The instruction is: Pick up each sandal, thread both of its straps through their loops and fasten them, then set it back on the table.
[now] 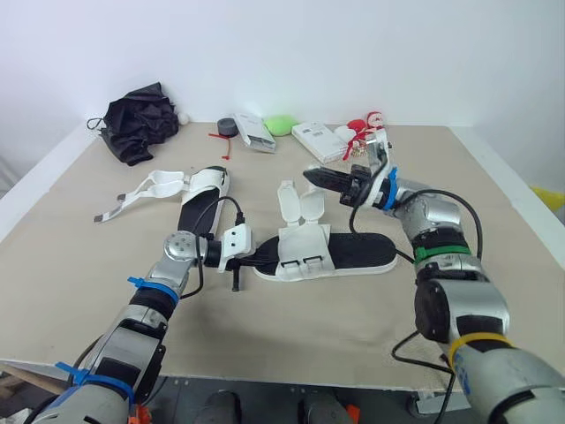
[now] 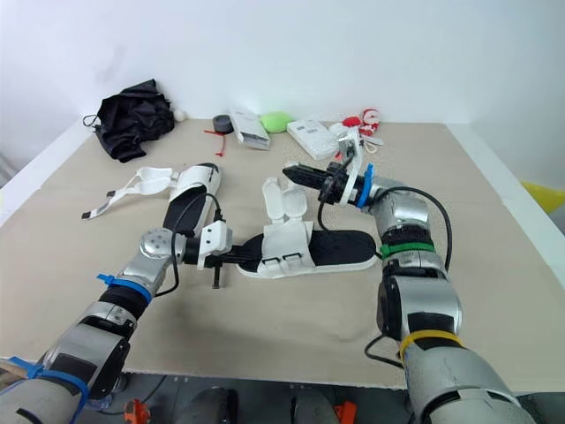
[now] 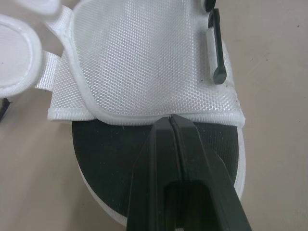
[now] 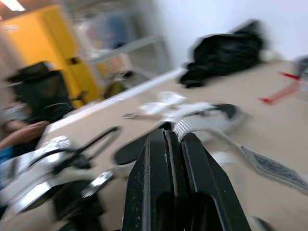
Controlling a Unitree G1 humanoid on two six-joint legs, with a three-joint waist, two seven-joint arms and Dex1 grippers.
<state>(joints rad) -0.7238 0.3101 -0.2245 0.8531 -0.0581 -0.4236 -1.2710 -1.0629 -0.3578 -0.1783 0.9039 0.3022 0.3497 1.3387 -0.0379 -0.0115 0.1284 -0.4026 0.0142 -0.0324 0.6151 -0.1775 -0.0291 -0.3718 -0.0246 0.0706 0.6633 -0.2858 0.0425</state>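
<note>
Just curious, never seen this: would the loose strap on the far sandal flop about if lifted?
Probably floppy: the strap lies flat and bent on the table, like thin webbing. It looks light, so the sandal would likely stay down until it pulls taut.

We see bright, even light from above across the table [image 1: 88, 283]. Soft, faint shadows lie just beneath the left gripper [image 1: 258, 259].

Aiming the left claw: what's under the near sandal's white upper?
Black insole runs under the upper; left claw sits at its edge. Anything further in is covered.
</note>
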